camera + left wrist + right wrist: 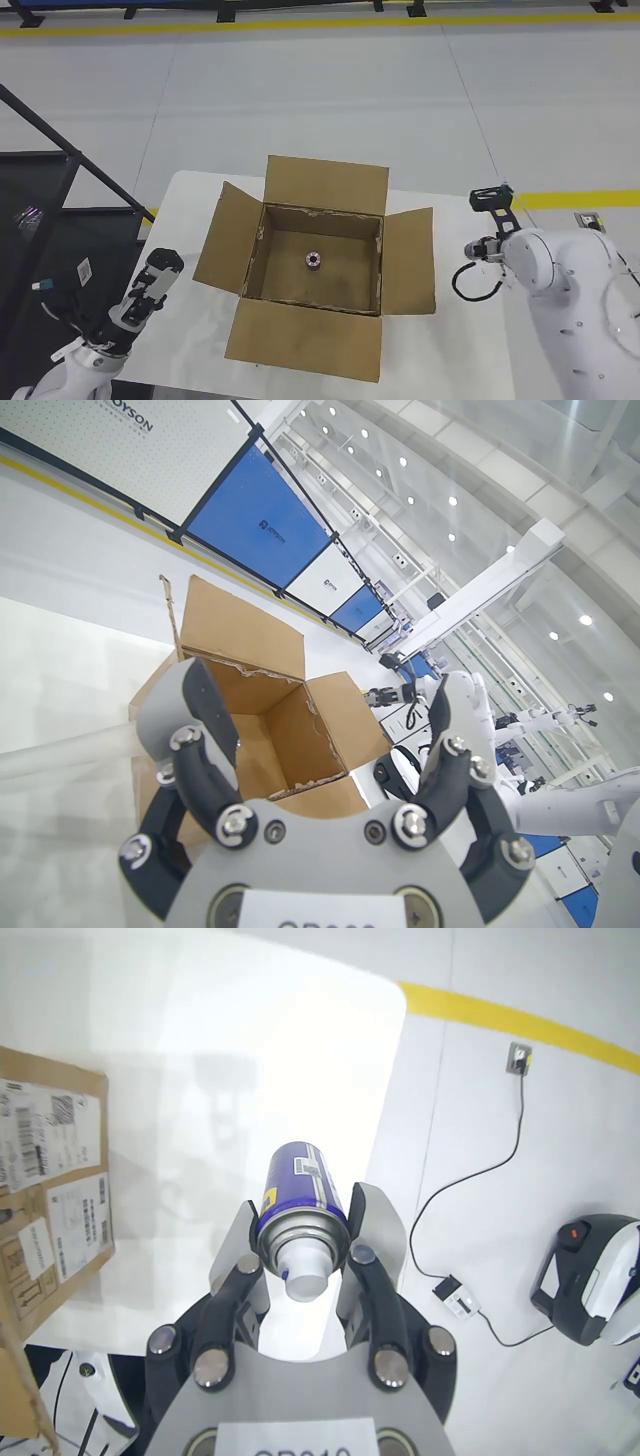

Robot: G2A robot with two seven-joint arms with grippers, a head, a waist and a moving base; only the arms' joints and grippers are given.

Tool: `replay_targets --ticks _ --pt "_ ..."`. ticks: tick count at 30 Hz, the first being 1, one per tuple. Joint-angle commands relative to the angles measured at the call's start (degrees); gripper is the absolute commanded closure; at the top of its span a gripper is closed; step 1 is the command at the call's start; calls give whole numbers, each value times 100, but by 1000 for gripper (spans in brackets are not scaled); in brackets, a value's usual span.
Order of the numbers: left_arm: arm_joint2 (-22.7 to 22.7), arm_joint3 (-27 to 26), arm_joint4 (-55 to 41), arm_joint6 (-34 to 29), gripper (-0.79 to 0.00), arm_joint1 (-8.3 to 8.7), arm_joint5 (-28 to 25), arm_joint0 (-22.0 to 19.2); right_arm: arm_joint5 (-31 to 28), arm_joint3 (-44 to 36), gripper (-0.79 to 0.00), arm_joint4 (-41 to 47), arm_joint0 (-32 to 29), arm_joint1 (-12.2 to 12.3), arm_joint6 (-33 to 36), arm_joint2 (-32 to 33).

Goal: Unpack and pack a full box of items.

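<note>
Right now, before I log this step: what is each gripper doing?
Left gripper: open, empty.
Right gripper: closed on the spray can.

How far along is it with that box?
Done: the cardboard box stands open, flaps spread, with one small round item on its floor. In hand: the right gripper clamps a blue spray can beside the box; the left gripper is open, empty. Left: hard to say, unpacking or packing cannot be told.

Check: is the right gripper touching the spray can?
Touching. Right wrist view shows the right gripper clamping the spray can, both fingers flush against its sides.
</note>
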Motion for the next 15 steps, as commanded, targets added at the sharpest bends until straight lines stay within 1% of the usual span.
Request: replay_targets --ticks 1,7,12,13,15 --pt "0 0 0 0 -785 0 0 0 -45 376 0 147 61 14 0 -99" --pt "0 0 0 0 -785 0 0 0 -74 1070 0 267 288 29 0 -531" --pt "0 0 0 0 -785 0 0 0 -21 1485 0 411 501 12 0 -824" --pt "0 0 0 0 -785 0 0 0 -10 1545 -15 447 538 8 0 -869" --pt "0 0 0 0 -785 0 0 0 16 1669 -3 503 593 -1 0 -952"
